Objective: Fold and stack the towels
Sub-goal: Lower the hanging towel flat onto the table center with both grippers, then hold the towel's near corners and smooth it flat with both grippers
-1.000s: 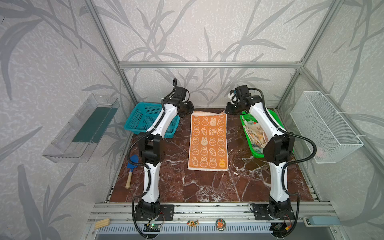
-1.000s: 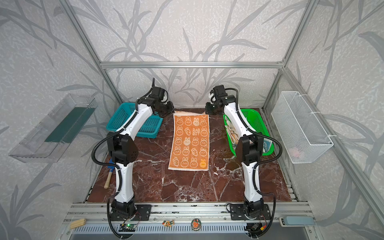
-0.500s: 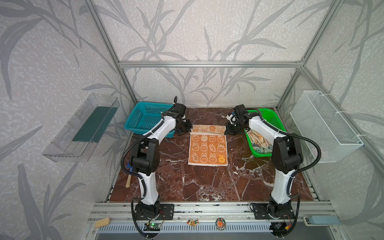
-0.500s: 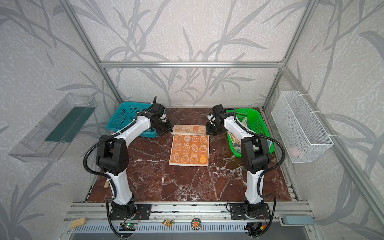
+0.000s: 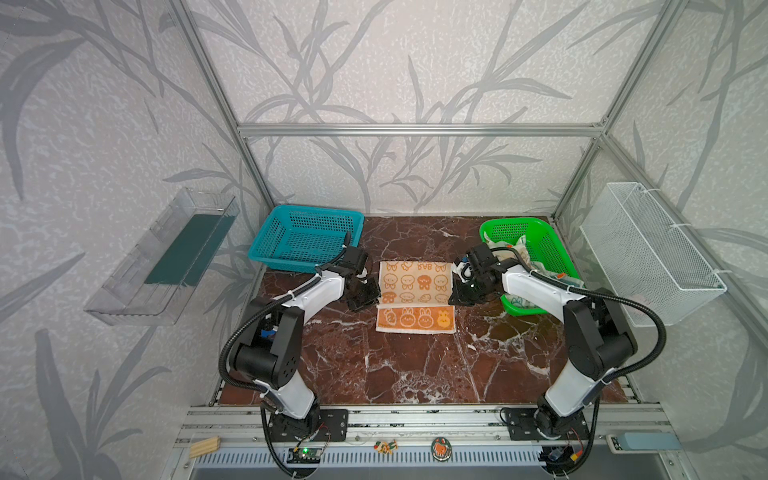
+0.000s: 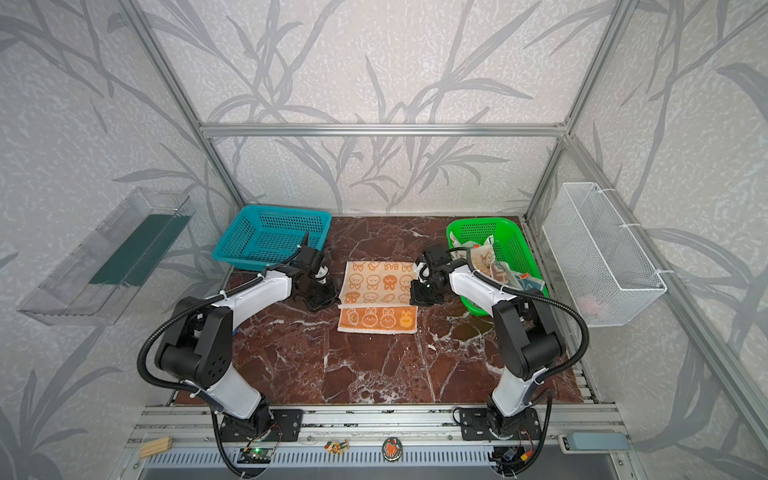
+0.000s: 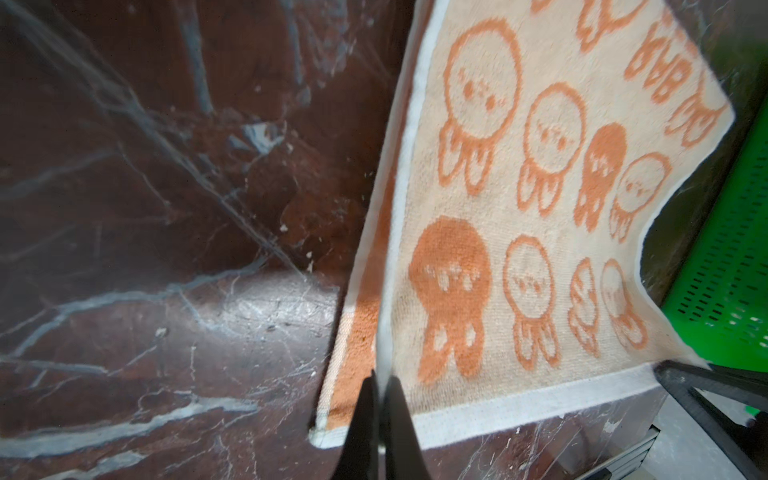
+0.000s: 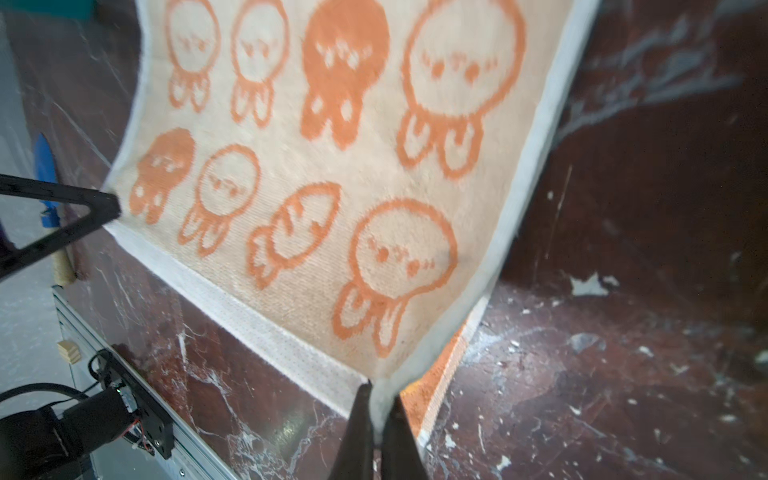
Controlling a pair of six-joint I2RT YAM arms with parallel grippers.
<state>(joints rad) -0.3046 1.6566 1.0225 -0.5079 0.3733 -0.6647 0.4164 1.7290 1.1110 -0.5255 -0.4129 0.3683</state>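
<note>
The orange-bunny towel (image 5: 415,282) (image 6: 376,282) lies mid-table, its far part doubled forward with the cream side up. An orange strip of the lower layer (image 5: 415,319) shows in front. My left gripper (image 5: 376,297) (image 6: 336,300) (image 7: 382,390) is shut on the white hem at the flap's left corner. My right gripper (image 5: 452,300) (image 6: 413,300) (image 8: 379,395) is shut on the right corner. Both wrist views show the flap (image 7: 519,208) (image 8: 332,166) held slightly above the marble. More towels (image 5: 515,249) (image 6: 494,266) lie crumpled in the green basket (image 5: 552,245) (image 6: 519,245).
An empty teal basket (image 5: 305,239) (image 6: 270,237) stands at the back left. A white wire basket (image 5: 648,253) hangs on the right wall and a clear tray (image 5: 166,257) on the left wall. A wooden block (image 5: 204,445) rests on the front rail.
Both grippers have come forward from the back of the table with the towel's far corners. The flat towel is now doubled over itself, and the flap's edge is nearer the front edge.
</note>
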